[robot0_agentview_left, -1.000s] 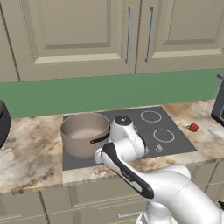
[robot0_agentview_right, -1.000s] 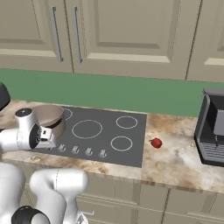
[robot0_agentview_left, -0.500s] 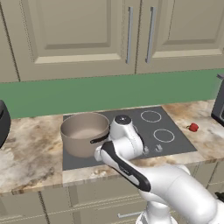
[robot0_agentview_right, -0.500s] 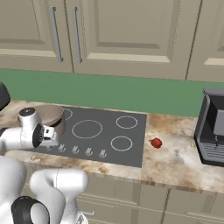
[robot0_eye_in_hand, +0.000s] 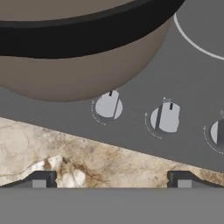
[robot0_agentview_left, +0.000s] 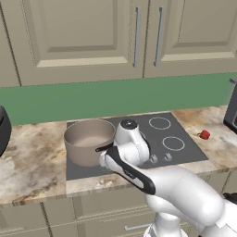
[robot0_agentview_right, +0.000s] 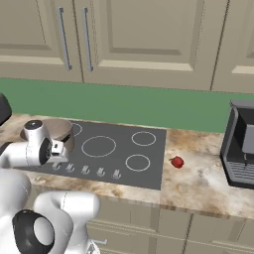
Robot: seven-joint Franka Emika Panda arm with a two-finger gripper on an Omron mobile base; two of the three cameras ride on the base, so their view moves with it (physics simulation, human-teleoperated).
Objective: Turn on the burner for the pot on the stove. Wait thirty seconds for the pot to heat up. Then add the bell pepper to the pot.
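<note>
Tool (robot0_eye_in_hand: 109, 179) is spread fully wide with nothing between its tips, hovering low over the front edge of the stove (robot0_eye_in_hand: 183, 57) and looking down at the knob row.

Key relation: in the hand view the leftmost knob (robot0_eye_in_hand: 108, 106) sits straight ahead of the tool, roughly centred between the two tips, just below the pot's bulge. The next knob (robot0_eye_in_hand: 165, 118) lies just beside it, toward the right tip. A third knob (robot0_eye_in_hand: 218, 132) is cut off at the frame edge. Both full knobs have grip ridges running near-vertical in that view, across the line between the tips, so the tips could straddle a ridge. My guess is the leftmost knob serves the pot's burner, but no marking confirms it.

Pot (robot0_agentview_left: 89, 140) stands on the stove's left burner, directly behind the knob row, its black handle (robot0_eye_in_hand: 83, 33) overhanging toward the tool. Closing in means going under or near that handle; bumping it is the risk.

Bell pepper (robot0_agentview_right: 177, 161) lies on the table (robot0_agentview_right: 198, 183) off the stove's right edge, well apart from the pot and the tool, between the stove and the black appliance (robot0_agentview_right: 240, 144).

Burner step looks not yet done; tool is near the knob, not touching.
</note>
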